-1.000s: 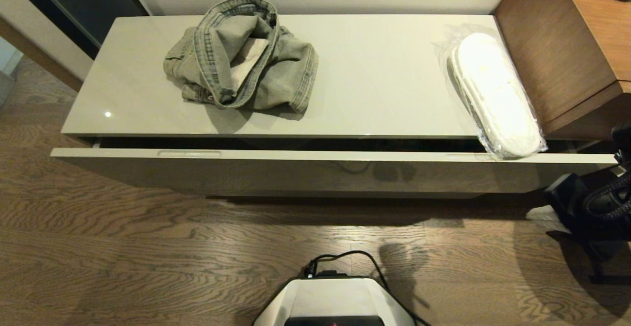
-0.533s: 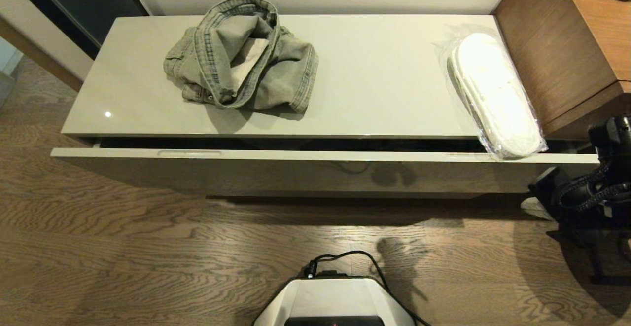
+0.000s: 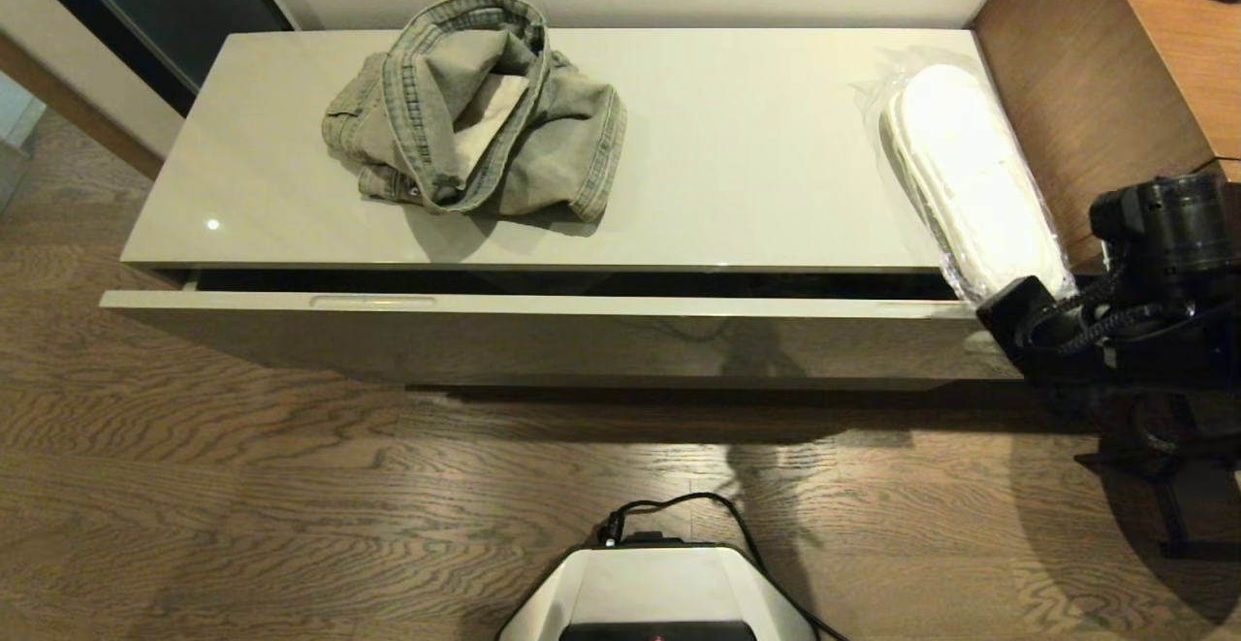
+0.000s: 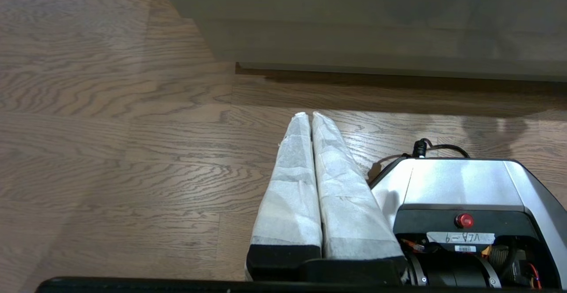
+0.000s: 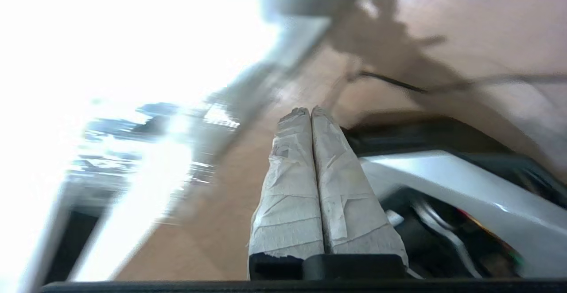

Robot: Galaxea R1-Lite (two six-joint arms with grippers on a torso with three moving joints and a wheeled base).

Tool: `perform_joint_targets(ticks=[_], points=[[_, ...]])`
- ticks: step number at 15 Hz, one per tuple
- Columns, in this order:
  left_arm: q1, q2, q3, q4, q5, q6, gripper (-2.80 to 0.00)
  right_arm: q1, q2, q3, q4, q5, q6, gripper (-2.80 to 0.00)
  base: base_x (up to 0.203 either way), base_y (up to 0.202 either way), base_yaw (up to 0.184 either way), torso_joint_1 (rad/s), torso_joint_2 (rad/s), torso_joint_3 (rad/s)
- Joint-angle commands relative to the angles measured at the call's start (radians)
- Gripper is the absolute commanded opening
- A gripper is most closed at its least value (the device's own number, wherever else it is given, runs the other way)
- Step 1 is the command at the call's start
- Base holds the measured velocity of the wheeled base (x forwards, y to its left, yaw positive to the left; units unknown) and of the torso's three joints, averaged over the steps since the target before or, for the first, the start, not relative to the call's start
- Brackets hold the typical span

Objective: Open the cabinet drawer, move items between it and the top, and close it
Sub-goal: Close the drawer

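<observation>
A long, low, glossy beige-grey cabinet (image 3: pixel 543 340) stands against a wall on a wood floor (image 3: pixel 242 486). Its full-width drawer (image 3: pixel 582 307) is pulled out only slightly, leaving a narrow dark gap under the top (image 3: pixel 737 166).

On the left part of the top lies a crumpled grey-green denim garment (image 3: pixel 475 108). It looks soft, floppy and moderately light; a pinch on a bunched fold or the thick stitched waistband would likely hold best, though loose cloth may trail.

At the right end of the top lies a pair of white slippers (image 3: pixel 970 176) in clear plastic wrap, its near end overhanging the front edge above the drawer. The pack seems very light and slippery, so a grip across its narrow width near the overhanging end seems safest.

The right arm shows at the right edge, next to that overhanging end; the right gripper (image 5: pixel 311 111) has its taped fingers pressed together, empty. The left gripper (image 4: pixel 308 116) hangs low beside the robot's base (image 4: pixel 460 186), also clenched and empty.

A small upside-down label on the base appears to read "VLA-9". No brand is legible on the items.
</observation>
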Motion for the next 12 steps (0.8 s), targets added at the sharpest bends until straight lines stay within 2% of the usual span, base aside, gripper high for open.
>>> perform_joint_targets(ticks=[1,6,12], points=[[0.000,0.000,0.002,0.000,0.000,0.000,-2.80,0.008,0.030,-0.055,-0.002,-0.002,0.004,-2.80,0.000,0.000,0.000,0.000,0.00,0.000],[0.000,0.000,0.002,0.000,0.000,0.000,-2.80,0.007,0.147,-0.112,-0.033,-0.045,0.002,-2.80,0.000,0.000,0.000,0.000,0.00,0.000],[0.000,0.000,0.002,0.001,0.000,0.000,-2.80,0.009,0.059,-0.185,0.044,-0.044,0.000,-2.80,0.000,0.000,0.000,0.000,0.00,0.000]])
